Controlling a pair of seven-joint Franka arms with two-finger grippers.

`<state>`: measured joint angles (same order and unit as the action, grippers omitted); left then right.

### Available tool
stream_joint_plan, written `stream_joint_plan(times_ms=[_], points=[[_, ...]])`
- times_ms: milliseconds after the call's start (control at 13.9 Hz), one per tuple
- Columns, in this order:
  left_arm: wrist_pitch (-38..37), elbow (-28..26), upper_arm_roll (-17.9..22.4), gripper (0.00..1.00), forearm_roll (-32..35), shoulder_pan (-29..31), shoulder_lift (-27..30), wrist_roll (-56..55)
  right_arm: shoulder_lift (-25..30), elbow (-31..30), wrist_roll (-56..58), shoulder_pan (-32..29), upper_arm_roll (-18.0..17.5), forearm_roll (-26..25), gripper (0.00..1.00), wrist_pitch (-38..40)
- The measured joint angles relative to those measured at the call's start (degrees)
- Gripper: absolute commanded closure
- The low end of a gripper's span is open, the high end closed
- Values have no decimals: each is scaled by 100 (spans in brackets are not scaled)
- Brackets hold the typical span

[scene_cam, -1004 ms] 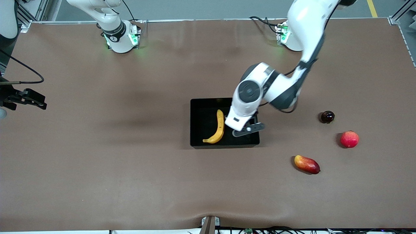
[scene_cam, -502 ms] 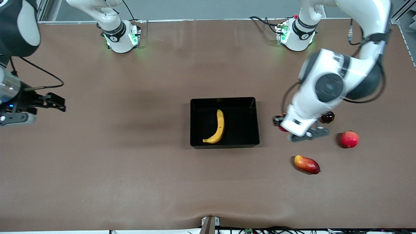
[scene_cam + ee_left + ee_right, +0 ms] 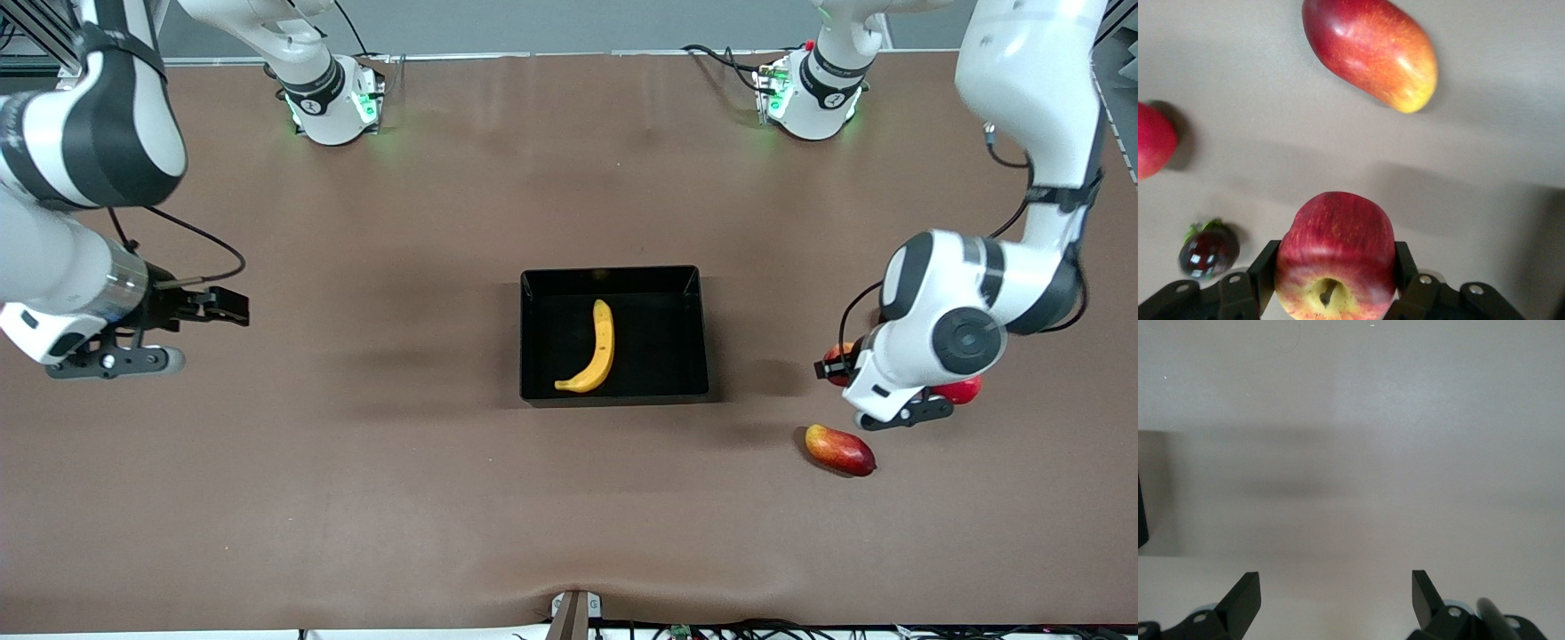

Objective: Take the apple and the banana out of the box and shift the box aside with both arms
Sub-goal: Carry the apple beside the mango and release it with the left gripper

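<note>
Left gripper [image 3: 840, 366]: fingers clamped on a load, up off the table.
Right gripper [image 3: 233, 307]: fingers spread, hovering.

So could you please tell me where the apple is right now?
The apple is held between the left gripper's fingers, up over the table toward the left arm's end, above the spot between the mango and the dark little fruit.

Brown matte table [image 3: 356, 498], metal rail along edge, grey floor.
</note>
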<state>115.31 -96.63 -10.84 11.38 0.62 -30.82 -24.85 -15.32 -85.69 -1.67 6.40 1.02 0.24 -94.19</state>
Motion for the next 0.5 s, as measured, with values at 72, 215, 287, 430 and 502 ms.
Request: stream_joint_plan(times_ms=[72, 215, 287, 430, 502], points=[[159, -68, 0, 100, 96, 51, -143, 0, -5, 21, -44, 17, 0, 2, 0, 6], [302, -134, 0, 94, 216, 160, -382, 0, -4, 52, -173, 49, -1, 21, 0, 59], [353, -141, 0, 84, 235, 211, -479, 0, -4, 52, -293, 87, -2, 37, 0, 75], [400, -142, -1, 26, 249, 287, -596, 0, -8, 28, -690, 218, -8, 54, 0, 119], [404, -142, -1, 0, 249, 304, -608, 1, -14, 12, -856, 289, -12, 56, 0, 128]])
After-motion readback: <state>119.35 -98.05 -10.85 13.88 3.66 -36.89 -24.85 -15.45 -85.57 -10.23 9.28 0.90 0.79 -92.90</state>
